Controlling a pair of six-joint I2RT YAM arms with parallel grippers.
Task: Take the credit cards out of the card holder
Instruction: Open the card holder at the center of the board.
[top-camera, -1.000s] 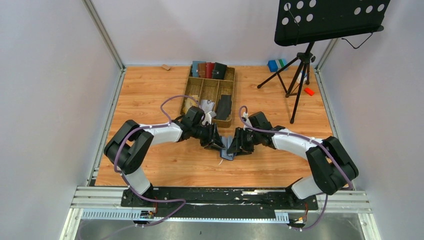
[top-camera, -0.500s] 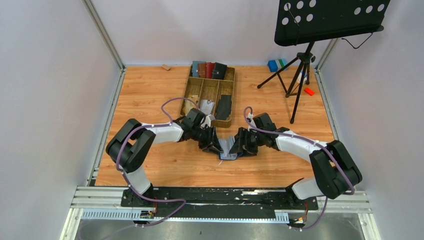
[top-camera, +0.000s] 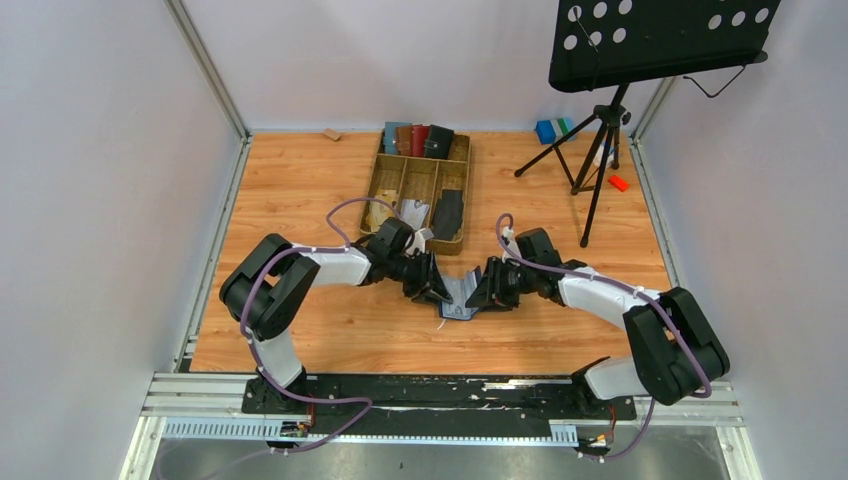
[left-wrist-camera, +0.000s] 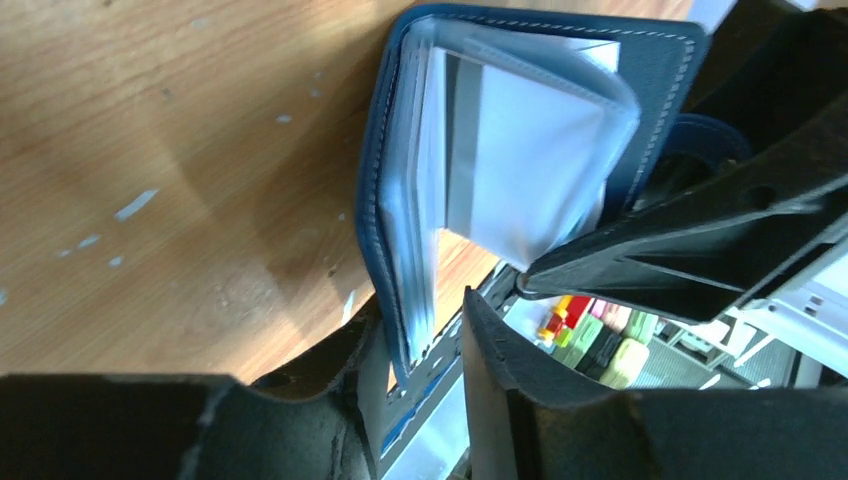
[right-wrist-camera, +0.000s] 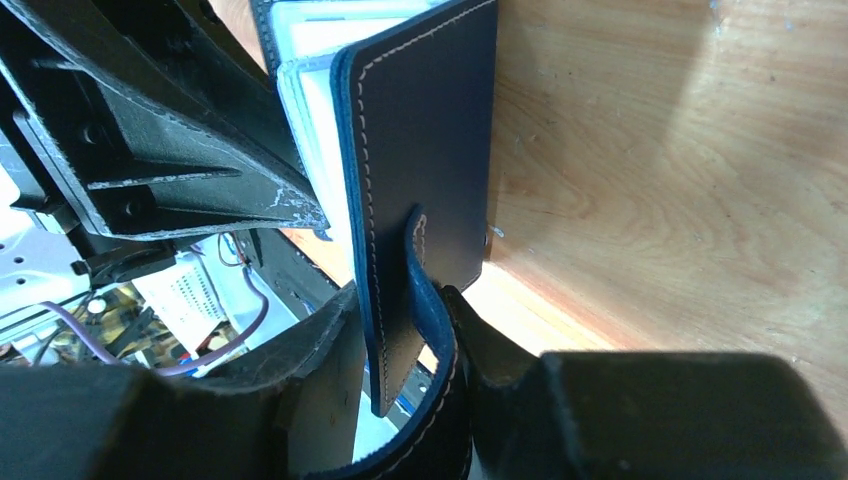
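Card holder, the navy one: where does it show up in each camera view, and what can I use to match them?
Top external: card holder at table centre, just below the tray in the picture.
Left wrist: card holder upper middle, open, clear pockets facing the camera.
Right wrist: card holder upper middle, dark outer cover showing.
Shared landmark: the wooden tabletop beneath it.

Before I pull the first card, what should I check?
1. Hold by left gripper on one cover of the card holder: not yet, still closing.
2. Hold by right gripper on the other cover and tab: not yet, still part open.
3. Holder spread open between the arms: ok.
4. A free gripper to pull with: not ok, both are at the holder.
5. Any credit cards out: not ok, a white one sits in its clear sleeve.
6. Holder lifted off the table: cannot tell.
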